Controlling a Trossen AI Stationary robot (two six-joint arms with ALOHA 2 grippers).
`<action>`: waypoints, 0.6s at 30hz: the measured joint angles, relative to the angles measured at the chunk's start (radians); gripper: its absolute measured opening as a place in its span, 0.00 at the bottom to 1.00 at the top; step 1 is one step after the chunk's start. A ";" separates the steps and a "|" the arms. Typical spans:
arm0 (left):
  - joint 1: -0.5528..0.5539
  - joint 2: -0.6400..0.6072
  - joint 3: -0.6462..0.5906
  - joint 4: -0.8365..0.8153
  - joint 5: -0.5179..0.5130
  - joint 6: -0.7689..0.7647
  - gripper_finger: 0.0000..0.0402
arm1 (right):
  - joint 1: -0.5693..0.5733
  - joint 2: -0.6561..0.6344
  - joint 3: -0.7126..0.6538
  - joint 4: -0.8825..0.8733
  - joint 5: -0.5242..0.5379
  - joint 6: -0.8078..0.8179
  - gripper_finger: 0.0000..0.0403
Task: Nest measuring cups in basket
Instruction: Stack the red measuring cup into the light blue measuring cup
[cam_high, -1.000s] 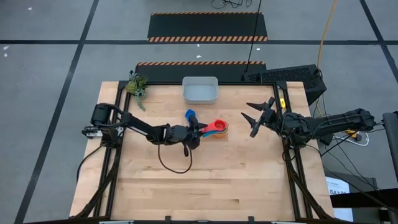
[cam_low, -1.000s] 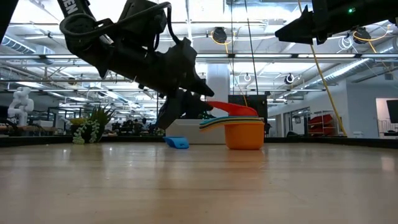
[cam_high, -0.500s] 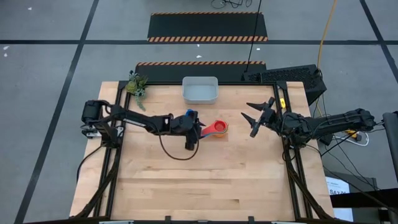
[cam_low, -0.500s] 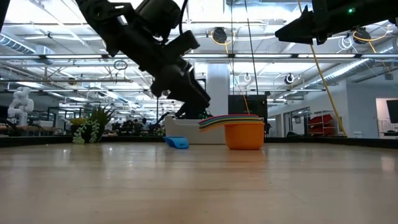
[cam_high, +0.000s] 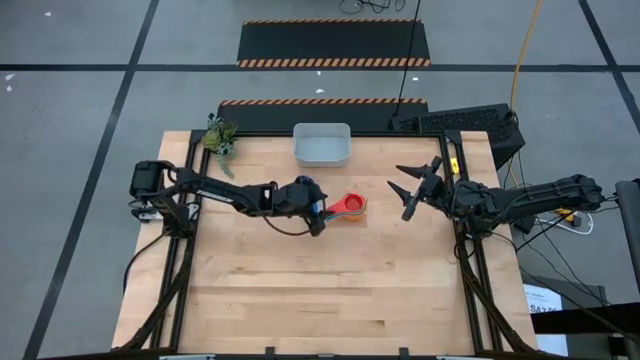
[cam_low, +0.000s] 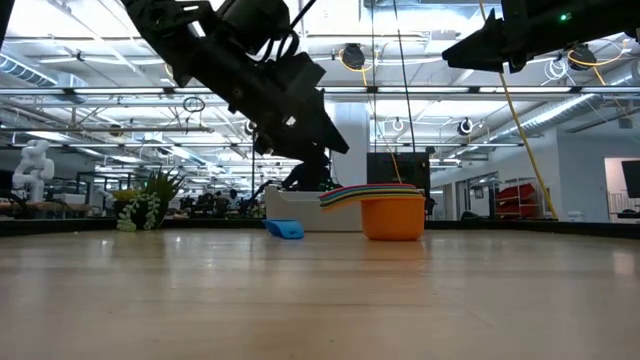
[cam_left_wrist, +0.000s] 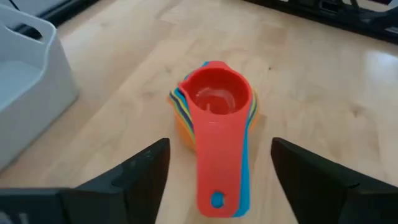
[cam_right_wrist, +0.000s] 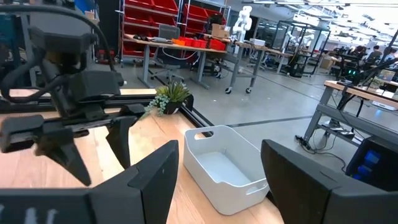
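Observation:
A stack of nested measuring cups (cam_high: 351, 206) stands on the table in front of the basket (cam_high: 321, 146), resting on its orange bottom cup (cam_low: 392, 220). The red cup (cam_left_wrist: 216, 99) lies on top, and the handles point at my left gripper. My left gripper (cam_left_wrist: 221, 148) is open just left of the stack (cam_high: 320, 209). Its fingers stand on either side of the handles (cam_left_wrist: 215, 186) without touching them. One blue cup (cam_low: 284, 229) lies apart on the table. My right gripper (cam_high: 412, 186) hangs open above the table's right part.
A small green plant (cam_high: 220, 135) sits at the far left corner. The white basket (cam_left_wrist: 25, 93) stands at the far edge, a short way behind the stack. Bare wood stretches over the whole near half of the table.
My left gripper has set the red cup, which was tilted on the stack, down level into it. It has then opened and let go, rolled its wrist and risen a little.

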 joint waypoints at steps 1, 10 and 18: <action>-0.004 0.000 0.007 -0.010 0.000 -0.007 0.75 | 0.000 0.000 0.000 0.000 0.000 0.000 0.56; -0.007 0.071 0.135 -0.245 0.000 -0.028 0.91 | 0.000 0.000 0.000 0.001 0.000 -0.042 0.56; 0.010 0.175 0.203 -0.263 0.069 -0.035 0.91 | 0.004 0.002 0.000 -0.067 -0.069 0.036 0.56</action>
